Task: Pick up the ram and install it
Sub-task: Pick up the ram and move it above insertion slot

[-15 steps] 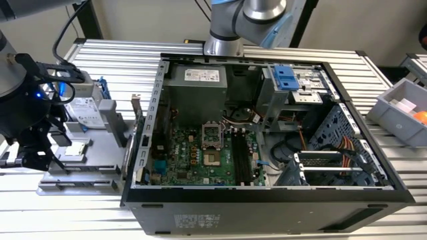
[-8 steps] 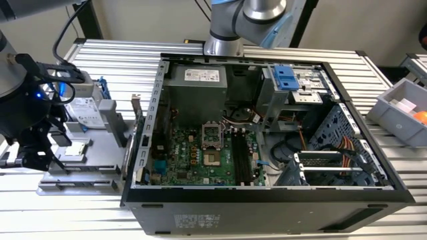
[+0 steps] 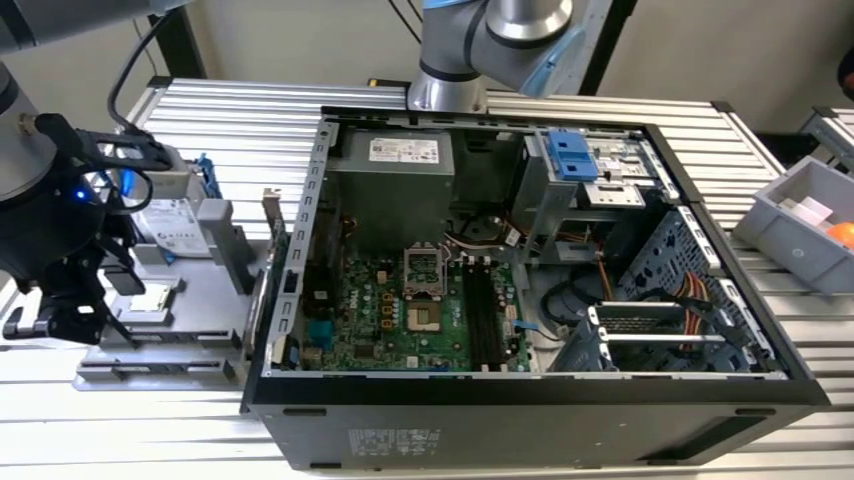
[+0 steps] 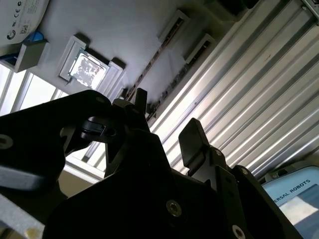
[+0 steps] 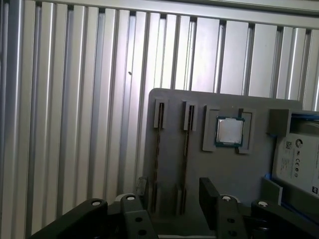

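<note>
In the first wrist view the gripper (image 5: 174, 188) holds its jaws spread and empty. The ram (image 5: 185, 147), seemingly edge-up in the grey holder (image 5: 224, 169), runs lengthwise straight ahead between them.

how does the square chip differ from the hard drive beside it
The chip is small, square and plain silver; the hard drive is larger and carries a white label. The chip sits in a grey pocket, the hard drive in a blue frame. Both lie flat on the grey tray.
</note>
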